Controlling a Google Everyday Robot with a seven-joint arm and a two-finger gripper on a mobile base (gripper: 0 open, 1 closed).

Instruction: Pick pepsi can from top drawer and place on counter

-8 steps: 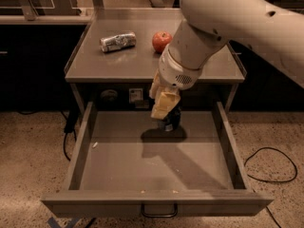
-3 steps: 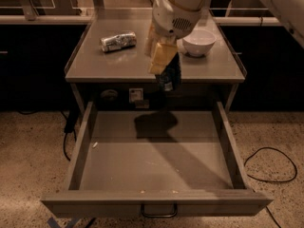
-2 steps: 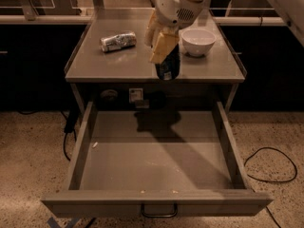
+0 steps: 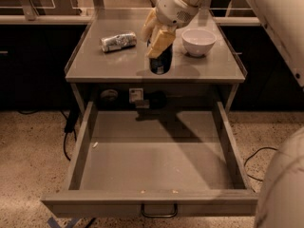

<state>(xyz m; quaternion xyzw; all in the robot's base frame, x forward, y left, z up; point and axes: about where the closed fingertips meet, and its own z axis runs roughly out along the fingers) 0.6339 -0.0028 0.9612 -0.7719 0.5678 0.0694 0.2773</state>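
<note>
A view from above and in front of a grey metal cabinet with its top drawer point(image 4: 152, 165) pulled fully out toward the viewer; the drawer shows a flat grey floor, tall sides and a small dark handle point(image 4: 159, 213) at the centre of its front wall; a tiny pale speck point(image 4: 95, 145) lies on the floor near its left side.

Behind and above the drawer is the flat grey counter point(image 4: 92, 63); a white robot arm point(image 4: 278, 20) reaches in from the upper right and ends in a claw point(image 4: 156, 46) with yellowish fingers point(image 4: 160, 38), which sits over the middle of the counter near its front edge; the claw is closed around the upper part of the pepsi can point(image 4: 160, 64), a finger on either side, hiding the can's top.

The dark blue can stands upright, held above the counter's front middle, with a shadow pooled under it; whether its base touches the surface cannot be told.

A dented silvery can point(image 4: 118, 41) lies on its side to the left of the claw, well apart from it; a white bowl point(image 4: 198, 42) sits just to the right.

The floor point(image 4: 28, 151) is speckled stone; dark cables point(image 4: 256, 161) trail on both sides of the cabinet.
</note>
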